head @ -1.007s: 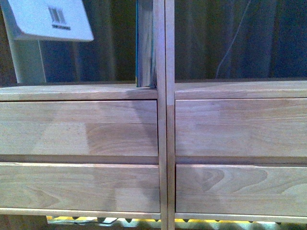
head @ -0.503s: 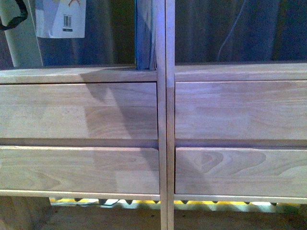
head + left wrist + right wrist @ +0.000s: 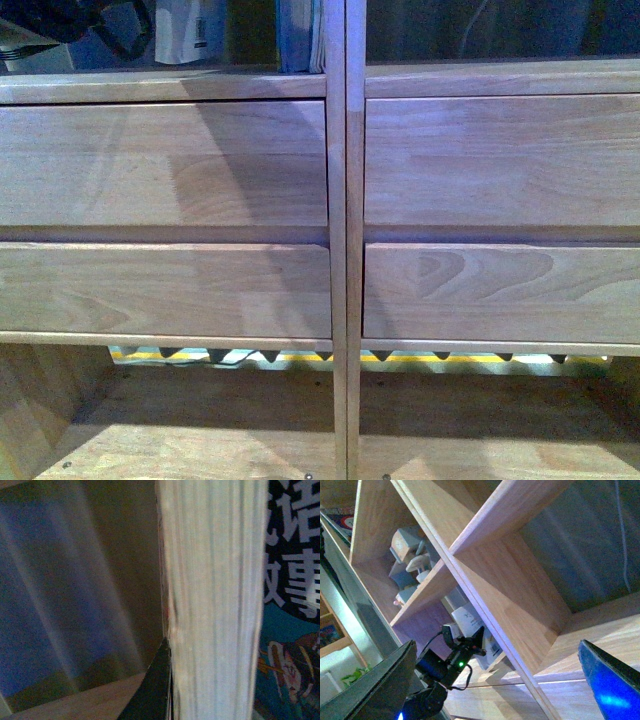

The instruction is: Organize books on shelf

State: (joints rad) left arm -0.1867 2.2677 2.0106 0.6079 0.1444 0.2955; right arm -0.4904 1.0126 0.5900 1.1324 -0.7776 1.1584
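Big wooden shelf (image 3: 200, 290) with plain drawers (image 3: 480, 160). Up top, thick teal book (image 3: 296, 35) standing tight against the middle post (image 3: 346, 250). Near it, not touching, thin white book (image 3: 183, 30), pinched by the left gripper (image 3: 140, 30). Looks light and bendy, so best gripped close to the spine. Last, the right gripper (image 3: 496, 645), spread wide and empty.

Teal bk (image 3: 298, 35) upright vs shelf divider (image 3: 340, 200); white softcover (image 3: 185, 30) same cubby.

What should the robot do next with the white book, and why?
Probably slide the pale book sideways toward the teal book, which stands against the shelf divider. The left gripper holds it low on the same side, with a gap between the two books.
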